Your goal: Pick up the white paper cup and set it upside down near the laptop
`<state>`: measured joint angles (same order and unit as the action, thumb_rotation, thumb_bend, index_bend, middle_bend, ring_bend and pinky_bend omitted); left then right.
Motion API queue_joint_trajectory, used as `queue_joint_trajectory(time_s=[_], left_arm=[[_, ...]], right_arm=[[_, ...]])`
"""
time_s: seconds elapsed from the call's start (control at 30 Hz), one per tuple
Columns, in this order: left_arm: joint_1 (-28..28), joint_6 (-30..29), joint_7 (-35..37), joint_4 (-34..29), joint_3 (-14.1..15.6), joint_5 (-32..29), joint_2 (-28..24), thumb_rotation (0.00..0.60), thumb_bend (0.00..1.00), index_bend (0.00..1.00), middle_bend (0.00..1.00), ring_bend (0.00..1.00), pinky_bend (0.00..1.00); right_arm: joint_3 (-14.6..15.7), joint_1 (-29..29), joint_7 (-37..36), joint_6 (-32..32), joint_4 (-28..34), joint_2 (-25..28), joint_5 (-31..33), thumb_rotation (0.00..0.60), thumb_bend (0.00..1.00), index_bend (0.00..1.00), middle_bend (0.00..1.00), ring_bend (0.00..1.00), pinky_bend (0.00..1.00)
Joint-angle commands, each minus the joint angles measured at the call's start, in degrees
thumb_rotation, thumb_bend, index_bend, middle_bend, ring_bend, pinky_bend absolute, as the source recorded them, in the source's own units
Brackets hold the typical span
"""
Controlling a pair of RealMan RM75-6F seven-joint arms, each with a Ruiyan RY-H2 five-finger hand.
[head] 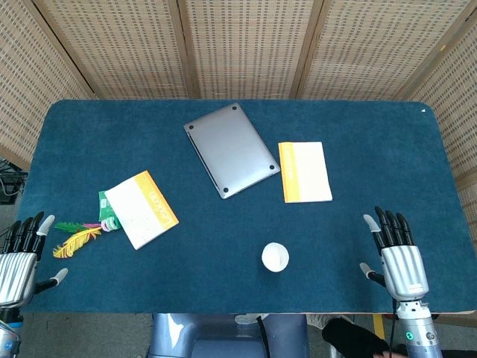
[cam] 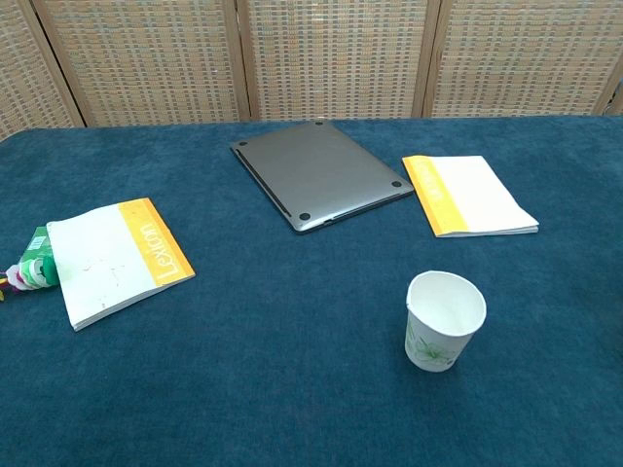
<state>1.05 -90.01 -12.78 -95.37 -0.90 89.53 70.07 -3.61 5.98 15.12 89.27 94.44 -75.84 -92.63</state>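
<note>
The left hand is cut by the left edge of the head view, so only part of its palm shows; the chest view shows neither hand. The right hand has its wrist running off the bottom edge. In the chest view the green packet is half hidden under the orange-and-white booklet but clear of the left edge. Its print is too small to read. The worktop runs past the chest view's edges.
</note>
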Motion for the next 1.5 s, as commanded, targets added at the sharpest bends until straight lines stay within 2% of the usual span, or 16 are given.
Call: queue_joint_trajectory(time_s=[0.03,0.47,0.8,0.93,1.03,1.1,1.27,1.5], left_arm=[[0.0,-0.1,0.0,-0.1,0.0,0.1,0.0,0.600,0.15,0.00,0.00,0.00,0.00],[0.0,-0.2,0.1,-0.2,0.0,0.2,-0.1,0.600,0.15,0.00,0.00,0.00,0.00],[-0.2,-0.5,0.2,-0.5,0.1,0.3,-0.3,0.600,0.15,0.00,0.00,0.00,0.00],[-0.1,-0.3,0.2,-0.5,0.0,0.2,-0.3,0.600,0.15,0.00,0.00,0.00,0.00],[0.1,0.2,-0.2,-0.2,0.0,-0.2,0.0,0.600,0.15,0.00,0.00,0.00,0.00],[0.1,0.3,-0.1,-0.2,-0.2,-0.5,0.0,0.600,0.15,0.00,0.00,0.00,0.00],[0.2,0.5,0.4,-0.1,-0.5,-1.1,-0.1,0.600,0.15,0.00,0.00,0.00,0.00],[0.3,0.6,0.4,0.0,-0.3,-0.9,-0.1,0.600,0.15,0.00,0.00,0.00,0.00]], right_arm=[[0.1,0.0,0.0,0.0,0.0,0.0,-0.1,0.600,0.23,0.00,0.00,0.00,0.00],[0.9,0.0,-2.4,0.1,1.1,0.8,-1.8,0.600,0.23,0.00,0.00,0.00,0.00],[1.5,0.2,-3.9,-0.4,1.7,1.4,-2.8,0.600,0.23,0.07,0.00,0.00,0.00],[2.1,1.2,-7.7,-1.0,2.4,2.0,-4.7,0.600,0.23,0.12,0.00,0.00,0.00],[2.5,4.5,-15.5,-3.1,3.1,2.7,-9.0,0.600,0.23,0.16,0.00,0.00,0.00],[2.3,5.8,-16.3,-4.2,3.5,3.0,-9.8,0.600,0.23,0.20,0.00,0.00,0.00],[2.8,8.1,-11.9,-9.1,8.6,3.6,-10.1,0.600,0.24,0.25,0.00,0.00,0.00],[2.1,10.5,-3.4,-15.9,13.5,2.0,-6.0,0.600,0.25,0.26,0.00,0.00,0.00]])
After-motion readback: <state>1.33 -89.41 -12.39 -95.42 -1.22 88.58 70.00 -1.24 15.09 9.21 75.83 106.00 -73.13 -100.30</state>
